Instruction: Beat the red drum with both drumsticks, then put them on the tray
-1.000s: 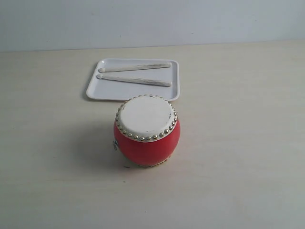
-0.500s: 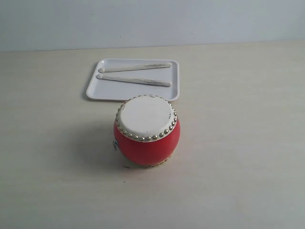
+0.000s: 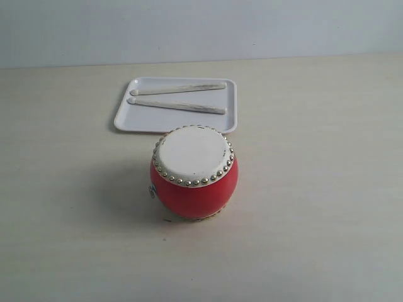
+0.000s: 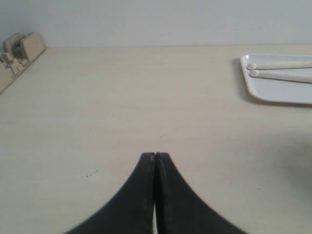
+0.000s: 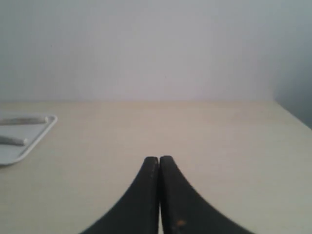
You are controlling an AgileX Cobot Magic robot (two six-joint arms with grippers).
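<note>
The red drum stands upright in the middle of the table, its cream head ringed with silver studs. Behind it lies the white tray with both drumsticks on it, one farther back, the other nearer. The left wrist view shows the tray and the sticks' rounded tips far off. The right wrist view catches the tray's corner. My left gripper and right gripper are both shut and hold nothing. Neither arm shows in the exterior view.
A beige fixture sits at the table's edge in the left wrist view. A pale wall backs the table. The table's edge drops away at one side in the right wrist view.
</note>
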